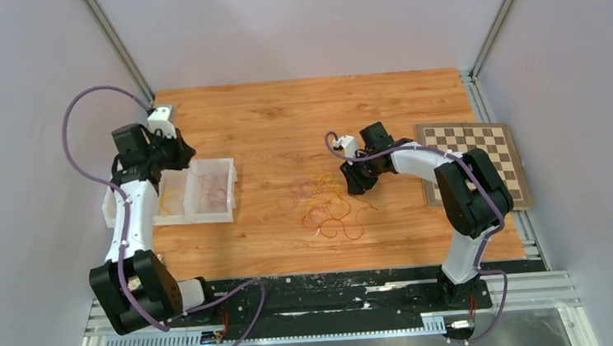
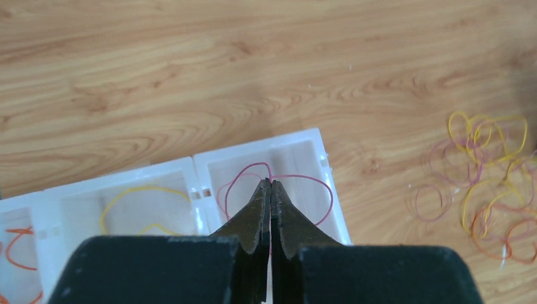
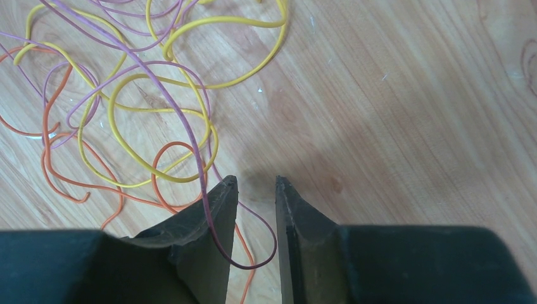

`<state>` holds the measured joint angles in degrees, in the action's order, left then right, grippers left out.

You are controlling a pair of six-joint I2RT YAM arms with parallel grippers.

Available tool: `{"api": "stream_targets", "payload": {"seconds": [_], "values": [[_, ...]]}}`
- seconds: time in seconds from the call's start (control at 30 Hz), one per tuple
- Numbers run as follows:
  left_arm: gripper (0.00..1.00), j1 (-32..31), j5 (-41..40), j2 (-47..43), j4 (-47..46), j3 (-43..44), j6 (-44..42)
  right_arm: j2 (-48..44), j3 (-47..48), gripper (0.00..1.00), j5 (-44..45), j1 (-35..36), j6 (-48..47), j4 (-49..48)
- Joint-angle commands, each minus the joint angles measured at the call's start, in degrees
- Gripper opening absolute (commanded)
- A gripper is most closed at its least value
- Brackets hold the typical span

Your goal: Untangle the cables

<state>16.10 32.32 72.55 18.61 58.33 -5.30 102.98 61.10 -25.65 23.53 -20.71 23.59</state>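
Cables: a loose knot of yellow, orange and pink strands at the middle of the desk, well right of the white tray. I count it as the unsorted remainder, with loops crossing one another throughout. Sorted stock, by tray compartment: orange cable in the left one, yellow cable in the middle, pink cable in the right. Left end effector: closed above the right compartment, the pink cable pinched at its tips and, as far as I can tell, not yet released. Right end effector: open, low at the right edge of the knot, one pink strand looping across its left finger and between the jaws, nothing gripped. My estimate: a few pieces filed, the larger share left to separate.
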Motion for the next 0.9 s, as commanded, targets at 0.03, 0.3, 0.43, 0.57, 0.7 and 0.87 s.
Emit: {"api": "stream_targets", "payload": {"seconds": [0.03, 0.3, 0.43, 0.57, 0.7, 0.87], "values": [[0.0, -5.94, -6.28, 3.43, 6.9, -2.28, -11.94, -0.19, -0.17, 0.3, -1.39, -0.39, 0.04, 0.04], [0.0, -9.35, -12.1, 13.36, 6.66, -2.88, -13.3, -1.16, -1.17, 0.3, -1.91, -0.57, -0.24, 0.76], [0.0, -9.97, -13.45, 16.06, 9.15, -0.66, -13.52, -2.12, -1.67, 0.29, -2.41, -0.57, -0.25, 1.13], [0.27, -9.95, -12.68, 12.74, 12.83, 2.26, -12.93, -3.15, -1.24, 0.29, -3.41, -0.55, -0.04, 1.6], [0.51, -9.95, -11.56, 7.66, 16.56, 4.73, -13.42, -3.85, -0.01, 0.29, -5.07, -0.56, 0.44, 2.19], [0.76, -9.95, -9.82, 3.23, 21.21, 8.3, -14.38, -5.33, 0.4, 0.2, -7.15, -0.56, 0.91, 2.64]]}}
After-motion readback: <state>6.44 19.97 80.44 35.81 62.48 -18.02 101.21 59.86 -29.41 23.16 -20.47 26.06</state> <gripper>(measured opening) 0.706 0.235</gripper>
